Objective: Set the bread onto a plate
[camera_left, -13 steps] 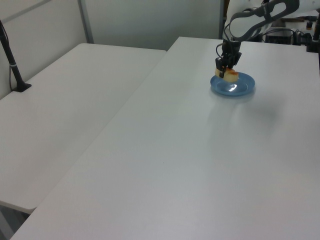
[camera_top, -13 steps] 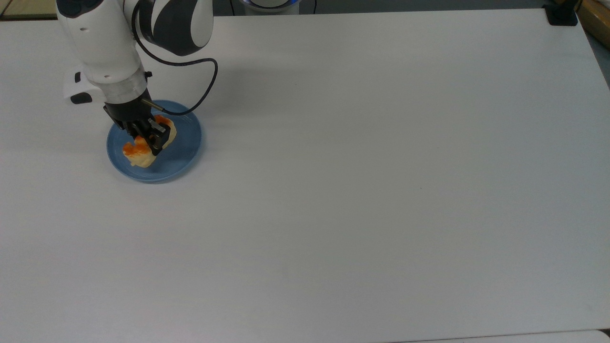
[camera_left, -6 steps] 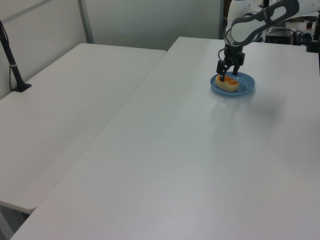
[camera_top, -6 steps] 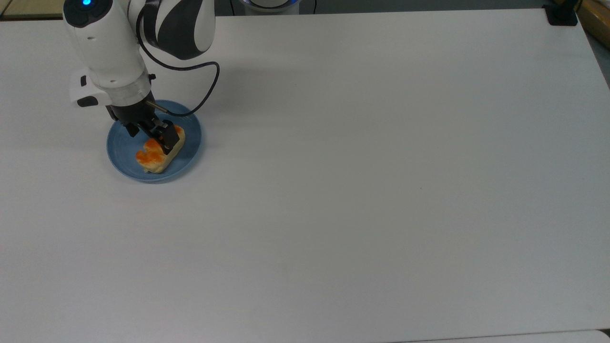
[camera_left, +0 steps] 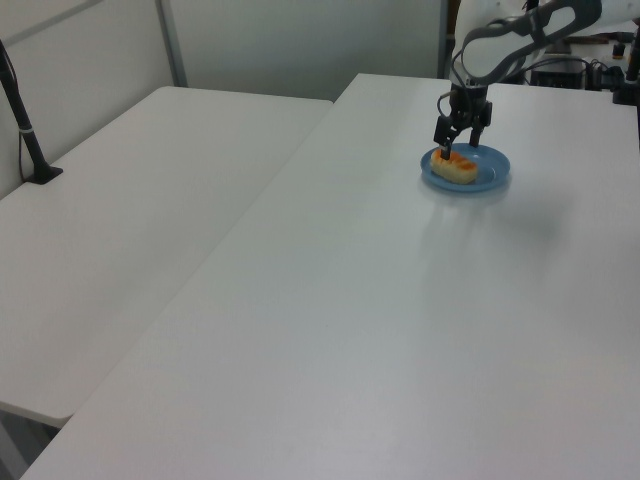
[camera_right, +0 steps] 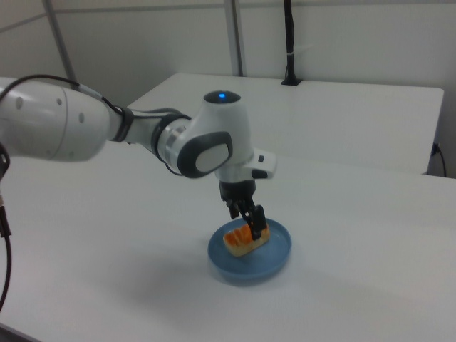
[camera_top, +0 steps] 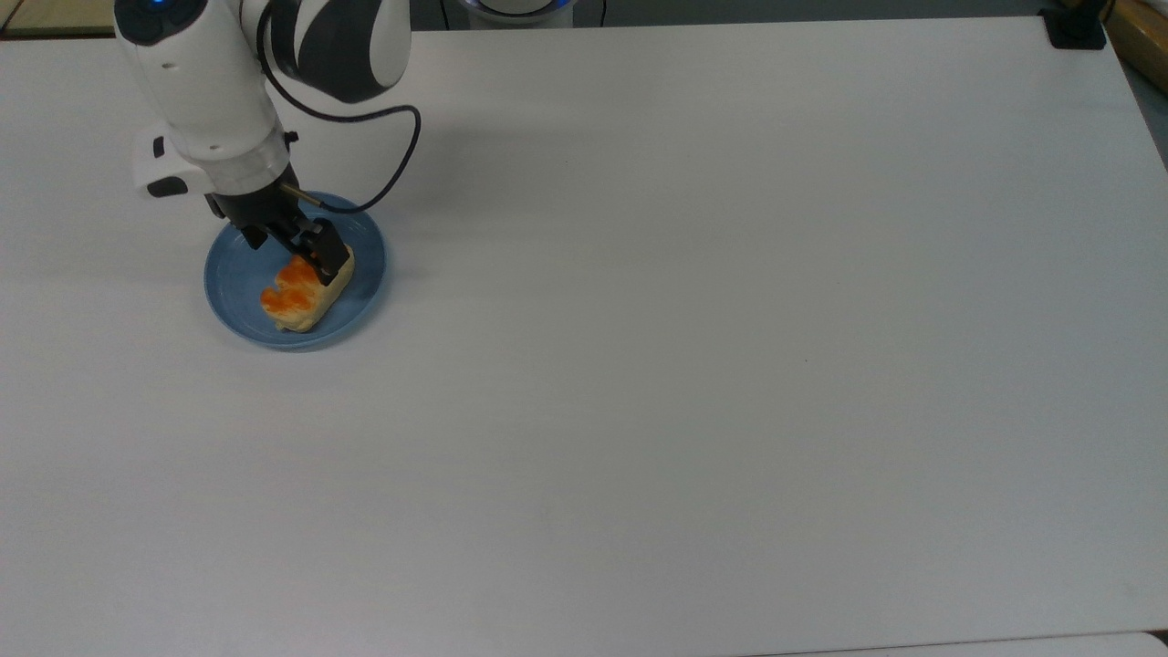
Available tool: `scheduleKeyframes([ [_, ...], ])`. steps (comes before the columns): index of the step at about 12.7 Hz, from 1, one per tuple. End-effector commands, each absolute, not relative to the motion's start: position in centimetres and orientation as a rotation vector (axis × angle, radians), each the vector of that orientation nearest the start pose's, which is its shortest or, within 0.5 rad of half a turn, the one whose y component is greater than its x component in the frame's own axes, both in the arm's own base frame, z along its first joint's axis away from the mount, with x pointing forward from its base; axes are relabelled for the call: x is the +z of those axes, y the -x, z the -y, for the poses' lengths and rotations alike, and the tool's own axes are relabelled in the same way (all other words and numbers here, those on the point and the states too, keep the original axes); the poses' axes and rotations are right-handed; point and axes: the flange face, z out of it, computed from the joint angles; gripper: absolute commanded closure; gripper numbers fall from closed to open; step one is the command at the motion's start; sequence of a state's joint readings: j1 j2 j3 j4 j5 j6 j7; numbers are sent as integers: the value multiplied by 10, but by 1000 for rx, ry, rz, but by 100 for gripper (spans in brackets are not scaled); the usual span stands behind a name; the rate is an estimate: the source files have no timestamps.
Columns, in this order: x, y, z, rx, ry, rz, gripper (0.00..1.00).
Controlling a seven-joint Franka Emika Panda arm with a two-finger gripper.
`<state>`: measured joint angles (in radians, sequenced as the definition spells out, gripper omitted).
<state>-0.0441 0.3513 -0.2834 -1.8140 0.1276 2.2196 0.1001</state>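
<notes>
**Operator:** Report what has changed.

**Arm:** One second ago my hand was clamped on the bread and held it tilted over the plate. Half a second ago the bread was already lying flat on the plate with my fingers spread on either side of it. Now my hand is open, grips nothing and has risen slightly; in the left view, my hand sits just above the bread's far end.

**Operator:** Meaning for the task?

**Arm:** I judge the placement done. Only withdrawal remains, straight up, so that a finger does not drag the loaf.

**Operator:** Container status?

**Arm:** The plate holds one item: the bread, toasted side up, wholly inside the rim and near the plate's centre. The plate rests on the white tabletop.
</notes>
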Motion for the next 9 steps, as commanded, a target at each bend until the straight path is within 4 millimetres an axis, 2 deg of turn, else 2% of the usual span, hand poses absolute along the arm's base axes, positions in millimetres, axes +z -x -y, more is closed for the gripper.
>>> scheduleKeyframes([
  [1,438,-596,143,-74,3049,-650,0],
  [2,458,-591,113,-39,3090,-547,0],
  [5,499,-581,51,-6,3130,-377,0],
  [7,523,-574,23,38,3139,-301,0],
  [9,539,-575,8,2,3138,-263,0],
])
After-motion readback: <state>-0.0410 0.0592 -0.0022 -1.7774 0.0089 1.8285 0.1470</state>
